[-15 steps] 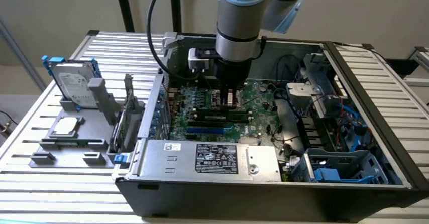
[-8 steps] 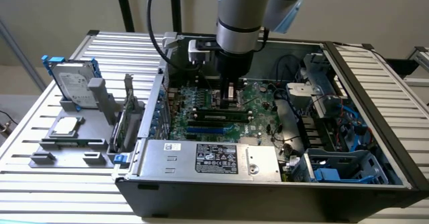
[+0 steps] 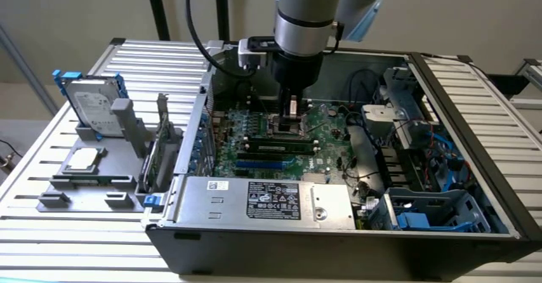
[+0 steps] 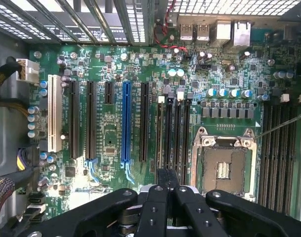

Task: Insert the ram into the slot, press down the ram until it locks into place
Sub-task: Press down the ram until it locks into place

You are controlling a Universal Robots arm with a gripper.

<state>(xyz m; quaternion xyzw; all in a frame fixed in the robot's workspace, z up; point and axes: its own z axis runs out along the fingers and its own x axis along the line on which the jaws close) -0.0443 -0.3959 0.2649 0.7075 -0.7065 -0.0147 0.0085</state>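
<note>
Exterior view: our black gripper point(image 3: 292, 108), grip state unclear, hovers over the silver CPU socket point(image 3: 290, 125). Long green RAM stick point(image 3: 278, 147) lies in its black memory slot point(image 3: 278, 151); we should press evenly, vertically.

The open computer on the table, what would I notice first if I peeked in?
Probably the big silver robot arm reaching down into the open computer case, its gripper hanging just above the green motherboard. In the wrist view, a bright blue slot stands out among the black ones. A hard drive stands upright on the exterior view's left.
</note>
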